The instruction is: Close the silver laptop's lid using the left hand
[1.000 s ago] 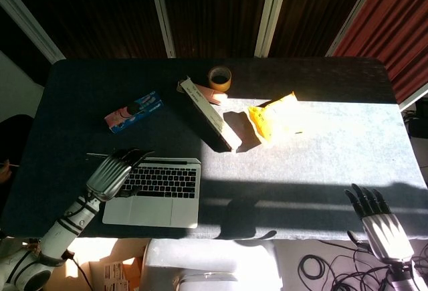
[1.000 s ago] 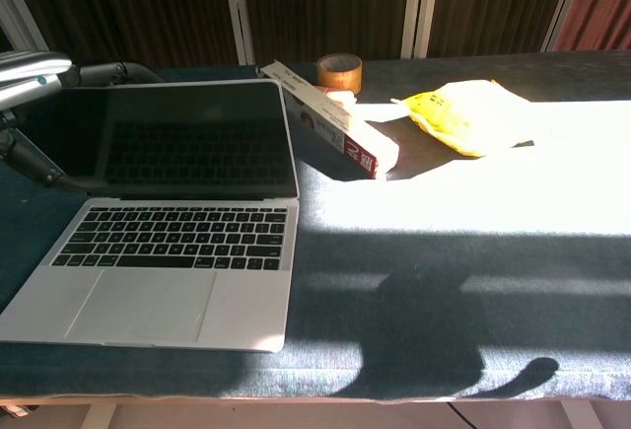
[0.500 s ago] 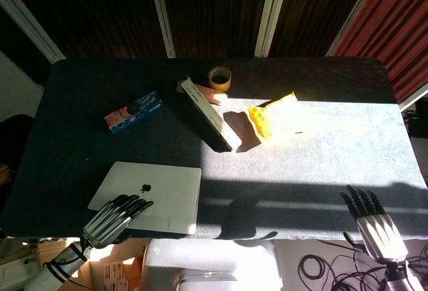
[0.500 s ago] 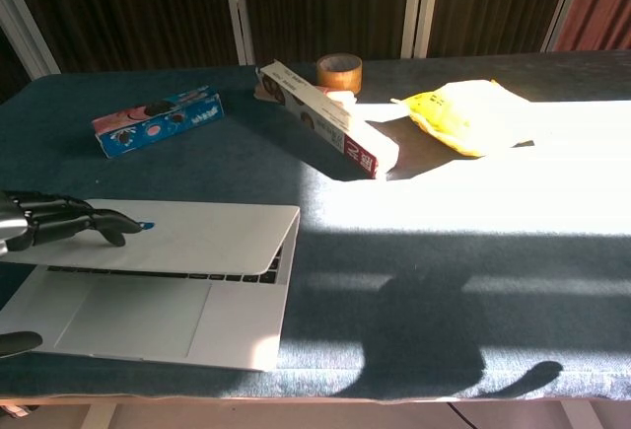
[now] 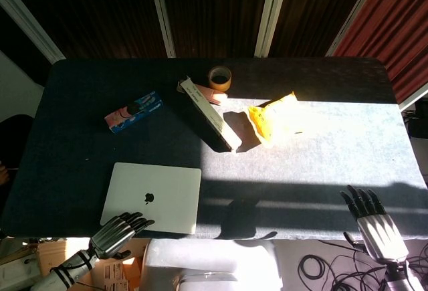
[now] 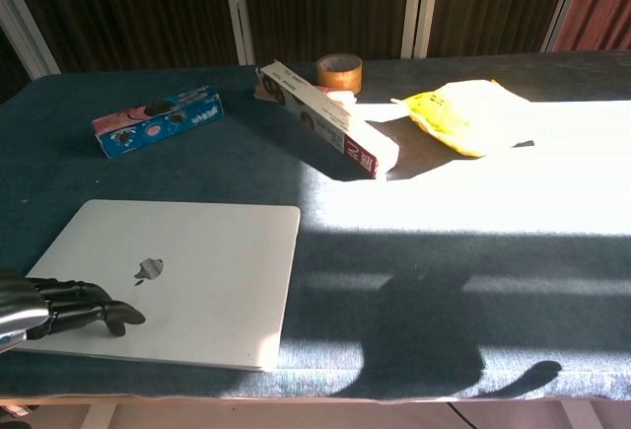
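Note:
The silver laptop (image 5: 152, 197) lies flat with its lid down at the front left of the table, its logo facing up; the chest view shows the laptop (image 6: 182, 279) the same way. My left hand (image 5: 118, 233) is at the laptop's near edge, fingers extended over the lid's front corner. In the chest view the left hand (image 6: 61, 307) has its fingertips resting on the lid, holding nothing. My right hand (image 5: 376, 223) hangs off the table's front right edge, fingers spread, empty.
A blue biscuit pack (image 5: 134, 112) lies behind the laptop. A long white box (image 5: 210, 113), a roll of tape (image 5: 219, 76) and a yellow bag (image 5: 273, 115) sit at the middle back. Sunlight covers the dark table (image 5: 321, 164) on the right half.
The laptop lid went from open to nearly down to fully flat. My left hand followed it down and drew back toward the front edge. The right hand barely moved.

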Robot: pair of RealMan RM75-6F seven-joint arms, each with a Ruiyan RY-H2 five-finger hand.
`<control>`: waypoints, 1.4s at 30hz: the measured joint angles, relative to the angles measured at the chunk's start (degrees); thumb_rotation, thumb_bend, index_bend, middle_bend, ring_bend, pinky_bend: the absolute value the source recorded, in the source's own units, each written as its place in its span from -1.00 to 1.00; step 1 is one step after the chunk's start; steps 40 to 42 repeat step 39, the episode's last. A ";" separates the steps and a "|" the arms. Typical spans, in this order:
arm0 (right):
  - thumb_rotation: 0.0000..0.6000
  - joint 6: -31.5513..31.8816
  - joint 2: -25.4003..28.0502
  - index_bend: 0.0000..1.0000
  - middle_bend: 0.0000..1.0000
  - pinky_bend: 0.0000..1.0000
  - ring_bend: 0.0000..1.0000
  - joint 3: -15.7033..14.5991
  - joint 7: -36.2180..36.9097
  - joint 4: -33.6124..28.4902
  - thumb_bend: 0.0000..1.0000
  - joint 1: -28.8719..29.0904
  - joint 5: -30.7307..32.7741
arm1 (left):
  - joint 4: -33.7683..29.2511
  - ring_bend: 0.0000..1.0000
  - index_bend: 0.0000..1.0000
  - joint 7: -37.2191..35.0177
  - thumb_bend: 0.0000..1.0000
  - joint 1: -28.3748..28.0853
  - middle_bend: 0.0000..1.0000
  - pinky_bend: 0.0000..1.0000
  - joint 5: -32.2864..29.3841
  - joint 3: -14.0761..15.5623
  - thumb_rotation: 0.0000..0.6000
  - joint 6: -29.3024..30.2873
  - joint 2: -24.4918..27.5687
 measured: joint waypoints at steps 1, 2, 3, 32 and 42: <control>1.00 0.02 0.00 -1.00 -1.00 -1.00 -1.00 0.01 -0.01 0.00 -0.59 -0.01 0.01 | 0.02 -0.72 -0.71 -0.08 -0.57 -0.11 -0.49 -0.38 -0.22 0.13 1.00 -0.61 -0.06; 1.00 0.02 -0.01 -1.00 -1.00 -1.00 -1.00 0.01 -0.02 0.02 -0.59 -0.02 0.02 | 0.02 -0.72 -0.71 -0.14 -0.57 -0.23 -0.49 -0.38 -0.47 0.25 1.00 -1.25 -0.11; 1.00 0.03 -0.02 -1.00 -1.00 -1.00 -1.00 0.01 -0.02 0.02 -0.59 -0.02 0.01 | -0.04 -0.72 -0.72 -0.18 -0.57 -0.39 -0.49 -0.38 -0.86 0.39 1.00 -2.14 -0.12; 1.00 4.61 -0.63 -1.00 -1.00 -1.00 -1.00 2.15 -0.57 -1.47 -0.59 -0.66 -1.03 | -0.20 -1.00 -1.00 -6.63 -0.73 24.64 -0.88 -0.72 -0.03 0.11 1.00 40.25 9.29; 1.00 3.69 -0.95 -1.00 -1.00 -1.00 -1.00 1.39 -1.25 -1.16 -0.59 -0.54 -1.80 | 3.43 -1.00 -1.00 -9.57 -0.73 27.46 -0.88 -0.72 0.53 0.20 1.00 41.91 8.80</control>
